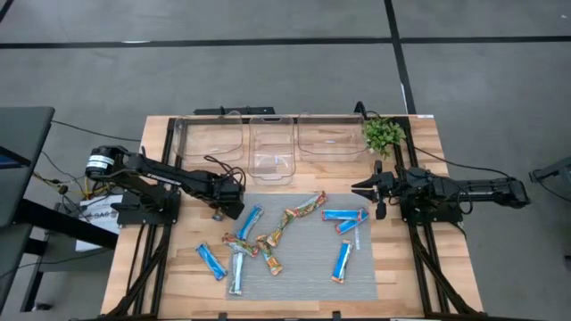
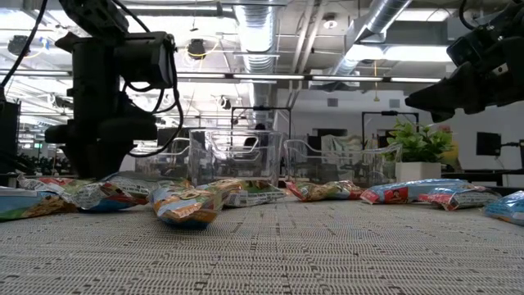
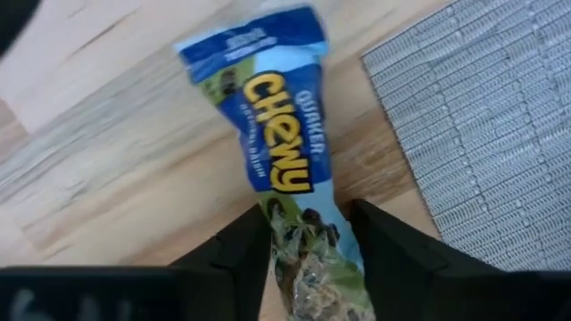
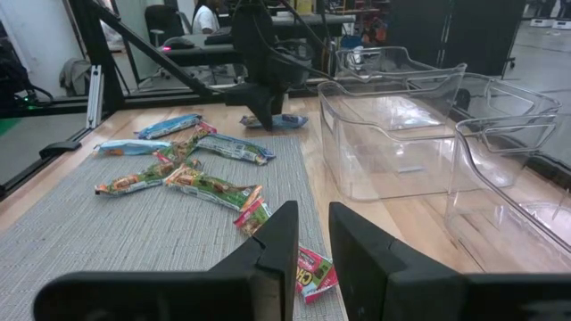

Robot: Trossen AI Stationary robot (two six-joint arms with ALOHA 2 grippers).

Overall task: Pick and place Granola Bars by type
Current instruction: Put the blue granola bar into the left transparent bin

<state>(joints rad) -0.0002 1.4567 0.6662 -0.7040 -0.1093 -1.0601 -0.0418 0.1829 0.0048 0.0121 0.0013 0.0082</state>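
Observation:
A blue-and-white granola bar (image 3: 281, 143) lies flat on the bare wood just off the grey mat's far left corner. My left gripper (image 1: 226, 209) points down over it and has closed on one end. From the right wrist view the same bar (image 4: 285, 120) shows under that gripper. Several more granola bars, blue ones (image 1: 342, 261) and multicoloured ones (image 1: 303, 209), lie scattered on the mat (image 1: 308, 281). My right gripper (image 1: 371, 190) waits level at the table's right side, a narrow gap between its fingers, with nothing held. My left gripper pinches the blue-and-white bar between its two fingers (image 3: 245, 254), at the end printed with granola (image 3: 308, 245). The fingers come from above, pointing down, one on each long side of the wrapper. The bar lies flat on the wood, its other end (image 3: 245, 40) free.
Three clear plastic bins (image 1: 210, 138) (image 1: 272, 147) (image 1: 332, 138) stand in a row along the far edge. A small potted plant (image 1: 384, 134) stands at the far right. Bare wood shows to the left and right of the mat.

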